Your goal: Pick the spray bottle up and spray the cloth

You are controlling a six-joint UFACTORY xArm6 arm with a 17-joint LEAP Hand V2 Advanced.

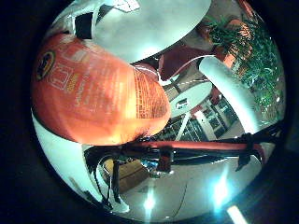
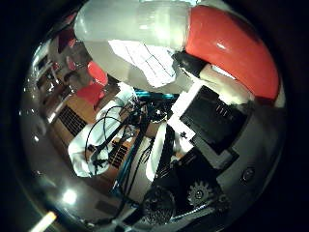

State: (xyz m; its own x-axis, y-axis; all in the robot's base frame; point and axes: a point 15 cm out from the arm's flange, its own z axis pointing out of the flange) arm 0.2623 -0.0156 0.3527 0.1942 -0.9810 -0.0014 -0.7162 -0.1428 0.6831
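Right hand [image 2: 203,145] with the spray bottle [image 1: 93,93] pressed close against the palm: the orange labelled body fills much of the little-finger-side view, while the thumb-side view shows the bottle's pale upper part and a red portion (probably the trigger head) with white and black fingers [image 2: 212,116] curled round it, so the hand appears closed on the bottle. Beyond lie round white tables [image 1: 159,23], red chairs [image 2: 94,82] and green plants [image 1: 261,60]; the bottle rests on none of them and is judged lifted. A white cloth [image 2: 84,150] lies farther off. Risks: the smooth label sliding in the grasp during trigger pressing, or the nozzle aimed past the cloth.
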